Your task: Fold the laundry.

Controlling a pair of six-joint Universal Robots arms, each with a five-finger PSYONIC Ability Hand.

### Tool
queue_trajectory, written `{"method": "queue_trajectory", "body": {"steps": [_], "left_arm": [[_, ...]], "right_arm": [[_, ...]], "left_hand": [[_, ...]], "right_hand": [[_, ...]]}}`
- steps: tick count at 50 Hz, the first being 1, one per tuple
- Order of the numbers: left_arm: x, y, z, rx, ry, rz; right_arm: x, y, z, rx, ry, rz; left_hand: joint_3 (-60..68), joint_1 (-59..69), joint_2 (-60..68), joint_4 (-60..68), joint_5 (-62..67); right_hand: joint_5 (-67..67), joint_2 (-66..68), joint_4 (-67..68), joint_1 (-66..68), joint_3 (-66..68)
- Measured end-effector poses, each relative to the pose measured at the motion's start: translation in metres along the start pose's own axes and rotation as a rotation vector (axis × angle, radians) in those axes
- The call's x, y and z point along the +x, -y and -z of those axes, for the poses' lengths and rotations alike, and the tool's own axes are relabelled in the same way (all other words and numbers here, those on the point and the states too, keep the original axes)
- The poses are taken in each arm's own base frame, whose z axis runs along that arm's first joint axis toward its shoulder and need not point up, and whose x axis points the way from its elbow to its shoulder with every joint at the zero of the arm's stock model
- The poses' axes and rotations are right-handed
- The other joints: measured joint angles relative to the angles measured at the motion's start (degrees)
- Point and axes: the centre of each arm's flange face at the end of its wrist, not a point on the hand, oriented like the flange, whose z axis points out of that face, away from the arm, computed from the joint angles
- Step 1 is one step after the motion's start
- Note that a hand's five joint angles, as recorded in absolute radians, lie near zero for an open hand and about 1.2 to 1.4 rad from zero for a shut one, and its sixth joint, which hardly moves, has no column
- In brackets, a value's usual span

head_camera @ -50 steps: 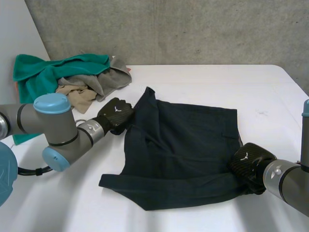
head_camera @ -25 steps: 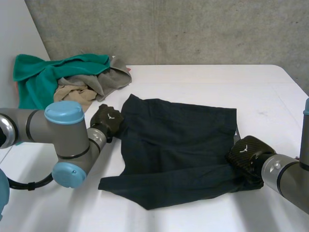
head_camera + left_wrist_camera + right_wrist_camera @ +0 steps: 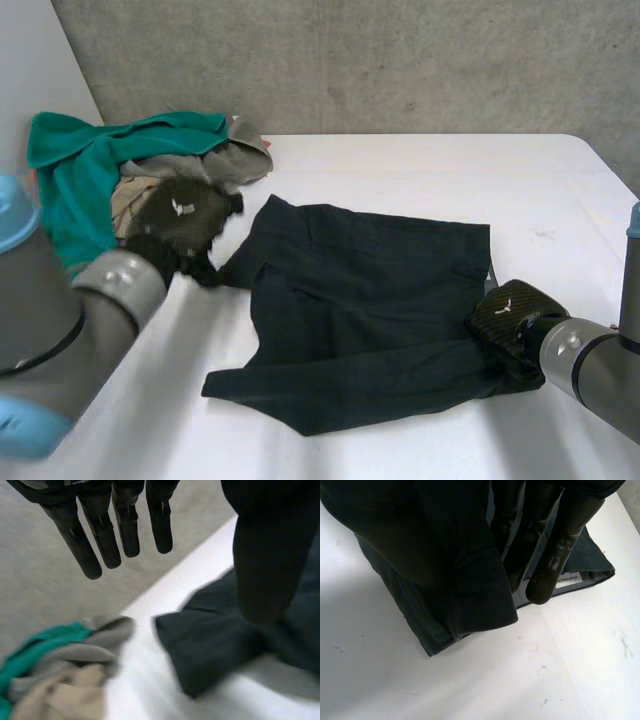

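Scene: a white table stands before a concrete wall, seen from the head camera.

Dark garment: the dark garment lies spread and mostly flat across the centre of the frame. One corner points toward the upper left. Its rumpled lower edge trails toward the lower left.

Left hand: the left hand is raised at centre-left of the frame. It is just beside the garment's upper-left corner and in front of the laundry pile.

Left fingers: in the left wrist view the fingers are straight and spread, holding nothing. The garment's corner lies on the table below the fingertips, clear of them.

Right hand: the right hand sits at the lower right of the frame, on the garment's right edge near its lower-right corner.

Right fingers: in the right wrist view the straight fingers lie along the cloth, with a fold of the garment pinched between them and the thumb. A small white label shows at the hem just beside the fingertips.

Pile: the laundry pile is heaped at the upper left of the frame. A teal cloth drapes over a grey cloth and a beige cloth. The pile is near the garment but apart from it.

Arms: the left arm enters from the lower left of the frame and the right arm from the lower right.
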Motion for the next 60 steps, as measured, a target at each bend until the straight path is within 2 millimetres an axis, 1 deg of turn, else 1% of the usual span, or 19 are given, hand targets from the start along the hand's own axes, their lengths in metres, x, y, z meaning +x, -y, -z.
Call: {"method": "queue_trajectory", "body": {"steps": [2,8,16,17,20,25,28,32,35,37,39,41,49,54,55,57,58,59,60], "left_arm": [[0.015,-0.009,0.024,-0.079,-0.097,0.040],[0.041,-0.033,0.057,-0.262,-0.262,0.106],[0.050,-0.051,0.055,-0.318,-0.293,0.123],[0.051,-0.054,0.052,-0.318,-0.291,0.122],[0.053,-0.059,0.047,-0.318,-0.289,0.121],[0.057,-0.067,0.040,-0.327,-0.294,0.118],[0.063,-0.070,0.039,-0.335,-0.313,0.106],[0.066,-0.063,0.044,-0.327,-0.321,0.087],[0.062,-0.048,0.053,-0.316,-0.307,0.063],[0.055,-0.032,0.067,-0.314,-0.295,0.031],[0.053,-0.027,0.073,-0.317,-0.294,0.017],[0.047,-0.016,0.092,-0.343,-0.305,-0.037],[0.050,-0.010,0.128,-0.434,-0.412,-0.199],[0.053,-0.008,0.119,-0.419,-0.423,-0.246],[0.054,-0.005,0.100,-0.379,-0.393,-0.267],[0.054,-0.005,0.100,-0.379,-0.393,-0.267],[0.054,0.001,0.065,-0.306,-0.315,-0.284],[0.053,0.003,0.051,-0.277,-0.280,-0.288],[0.053,0.003,0.051,-0.277,-0.280,-0.288]], "right_arm": [[0.001,0.001,0.000,0.002,-0.003,-0.016],[0.001,0.001,0.000,0.003,-0.004,-0.030],[0.001,0.000,0.000,0.000,-0.003,-0.032],[0.001,0.000,0.000,-0.001,-0.002,-0.032],[0.000,-0.001,0.000,-0.004,0.000,-0.033],[-0.001,-0.002,0.000,-0.007,0.002,-0.037],[0.000,-0.002,0.001,-0.006,0.001,-0.045],[0.001,-0.001,0.004,-0.005,-0.005,-0.049],[0.002,0.001,0.010,-0.006,-0.009,-0.043],[0.001,0.001,0.020,-0.019,0.005,-0.029],[0.001,0.001,0.021,-0.022,0.008,-0.027],[-0.001,0.000,0.035,-0.054,0.046,0.008],[0.003,-0.003,0.050,-0.109,0.092,0.071],[0.010,0.001,0.047,-0.092,0.066,0.078],[0.013,0.003,0.044,-0.080,0.051,0.080],[0.013,0.003,0.044,-0.080,0.051,0.080],[0.027,0.012,0.021,-0.022,-0.016,0.087],[0.030,0.013,0.017,-0.013,-0.026,0.088],[0.030,0.013,0.017,-0.013,-0.026,0.088]], "left_hand": [[0.88,0.36,1.12,1.33,1.91],[1.68,0.36,1.85,2.56,2.98],[6.18,5.64,6.32,6.61,6.86],[11.60,12.31,12.03,12.38,12.43],[14.33,14.85,14.57,15.06,14.99],[28.93,30.16,29.25,29.73,29.53],[41.87,40.78,42.69,43.06,42.10],[43.25,40.78,43.99,44.44,42.30],[43.37,40.78,43.99,44.44,42.30],[43.38,40.78,43.99,44.44,42.30],[43.38,40.78,43.99,44.44,42.30],[43.38,40.78,44.00,44.44,42.30],[43.37,40.78,44.00,44.67,42.30],[43.37,40.78,44.00,44.67,42.30],[43.37,40.78,44.00,44.67,42.30],[43.37,40.78,44.00,44.67,42.30],[43.39,40.78,44.14,44.68,43.15],[43.39,40.78,44.15,44.68,43.15],[43.39,40.78,44.15,44.68,43.15]], "right_hand": [[0.00,0.00,0.00,0.00,0.00],[0.00,0.00,0.00,0.00,0.00],[0.00,0.00,0.00,-0.05,-0.01],[0.00,0.00,0.00,-0.05,-0.02],[0.00,0.00,0.00,-0.05,0.00],[0.00,-0.01,0.00,-0.05,0.00],[0.00,0.00,0.00,-0.05,0.00],[0.00,0.00,0.00,-0.05,0.00],[0.00,0.00,0.00,-0.05,0.00],[0.00,0.00,0.00,-0.05,0.00],[0.00,0.00,0.00,-0.05,0.00],[0.00,0.00,0.00,-0.05,-0.01],[0.00,0.00,0.00,-0.05,0.00],[0.00,0.00,0.00,-0.05,0.00],[0.00,-0.01,0.02,-0.05,0.00],[0.00,-0.01,0.02,-0.05,0.00],[0.01,0.00,0.02,-0.05,0.00],[0.01,0.00,0.02,-0.05,0.00],[0.01,0.00,0.02,-0.05,0.00]]}}
